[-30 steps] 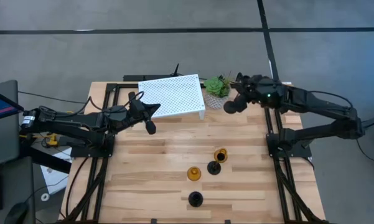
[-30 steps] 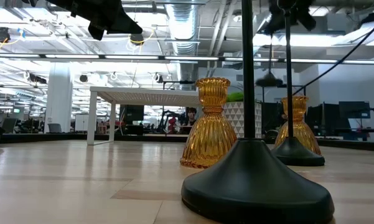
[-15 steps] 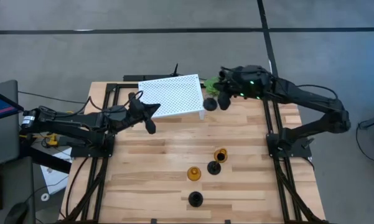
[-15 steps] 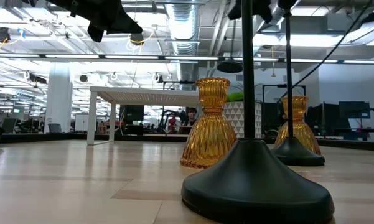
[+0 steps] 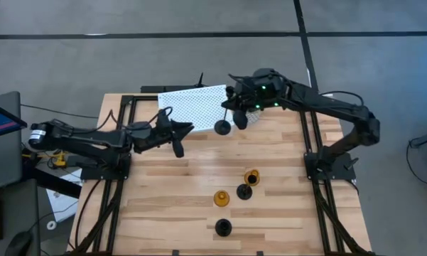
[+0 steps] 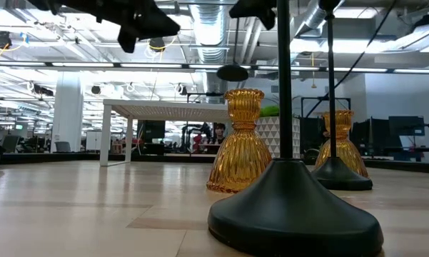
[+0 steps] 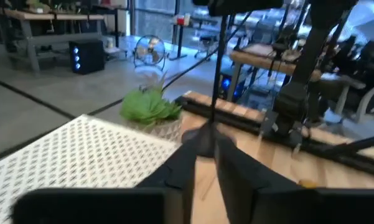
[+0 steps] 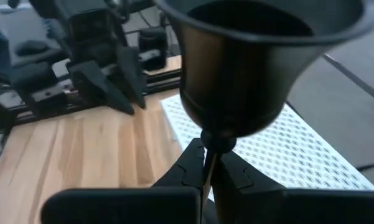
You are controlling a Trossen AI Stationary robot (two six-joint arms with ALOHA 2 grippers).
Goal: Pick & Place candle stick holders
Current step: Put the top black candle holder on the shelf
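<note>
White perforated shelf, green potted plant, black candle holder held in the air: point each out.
White perforated shelf (image 5: 193, 105): high view, top panel.
Green potted plant (image 7: 150, 107): left wrist view, leaves.
Black candle holder (image 5: 222, 127): high view, round base.

Even, bright overhead light fills the high view, leaving only faint, soft shadows on the wooden table (image 5: 199, 185). In the low view the ceiling lights (image 6: 321, 46) glare white, the amber holder (image 6: 240, 143) glows as light passes through it, and the nearest black base (image 6: 294, 207) looms large and slightly soft. Both wrist views are blurred (the left one most, its potted plant (image 7: 150, 109) smeared), and the black cup (image 8: 252, 56) close to the right lens is dark with a dull sheen.
</note>
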